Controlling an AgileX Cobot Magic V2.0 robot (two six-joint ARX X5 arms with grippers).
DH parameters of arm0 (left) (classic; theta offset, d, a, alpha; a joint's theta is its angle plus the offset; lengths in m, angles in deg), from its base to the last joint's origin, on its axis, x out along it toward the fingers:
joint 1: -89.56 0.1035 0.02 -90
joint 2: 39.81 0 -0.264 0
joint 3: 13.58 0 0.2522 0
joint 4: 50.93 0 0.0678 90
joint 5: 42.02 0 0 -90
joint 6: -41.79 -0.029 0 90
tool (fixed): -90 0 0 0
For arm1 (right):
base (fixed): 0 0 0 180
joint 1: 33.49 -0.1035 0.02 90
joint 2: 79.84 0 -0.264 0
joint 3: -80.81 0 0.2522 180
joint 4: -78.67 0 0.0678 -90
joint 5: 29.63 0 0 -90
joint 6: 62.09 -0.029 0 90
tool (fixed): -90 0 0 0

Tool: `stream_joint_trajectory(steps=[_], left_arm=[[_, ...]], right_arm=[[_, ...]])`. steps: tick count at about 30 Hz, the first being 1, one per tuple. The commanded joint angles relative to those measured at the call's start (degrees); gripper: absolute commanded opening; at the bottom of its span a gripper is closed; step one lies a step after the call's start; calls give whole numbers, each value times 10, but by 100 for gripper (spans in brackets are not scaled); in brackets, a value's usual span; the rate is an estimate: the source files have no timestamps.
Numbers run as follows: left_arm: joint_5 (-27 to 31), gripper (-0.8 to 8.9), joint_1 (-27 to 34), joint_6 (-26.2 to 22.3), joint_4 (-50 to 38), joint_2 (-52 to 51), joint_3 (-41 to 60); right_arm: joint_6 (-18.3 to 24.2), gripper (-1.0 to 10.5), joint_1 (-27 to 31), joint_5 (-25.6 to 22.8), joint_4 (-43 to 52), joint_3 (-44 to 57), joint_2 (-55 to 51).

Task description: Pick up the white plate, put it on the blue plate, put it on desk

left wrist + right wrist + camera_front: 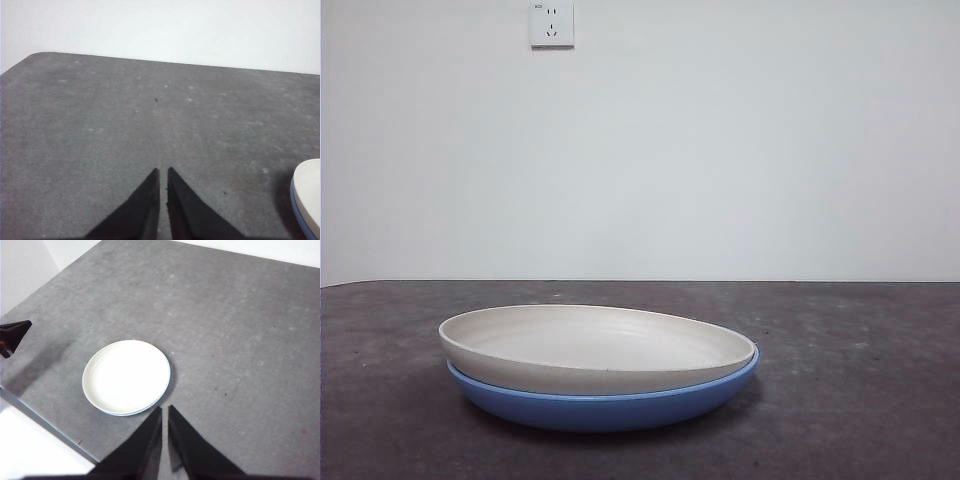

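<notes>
The white plate rests inside the blue plate on the desk, slightly tilted, its rim overhanging on one side. From high above, the right wrist view shows the white plate with a thin edge of the blue plate showing beside it. My right gripper hangs well above the stack, shut and holding nothing. My left gripper is shut and empty over bare desk, with the white plate and blue plate just at the frame's edge. No arm shows in the front view.
A white wall with a socket stands behind the desk. The desk's front edge runs near the stack in the right wrist view, where the other arm's black tip shows at the side.
</notes>
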Motion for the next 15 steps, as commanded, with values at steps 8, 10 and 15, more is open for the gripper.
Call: stream_joint_trajectory(steps=[8,10,15], left_arm=[[2,26,0,0,-7,0,12],[2,26,0,0,-7,0,12],[2,26,0,0,-7,0,12]], right_arm=[[103,18,165,2,182,138,-60],[103,18,199,2,279,231,-94],[101,18,246,3,535,464,-186]])
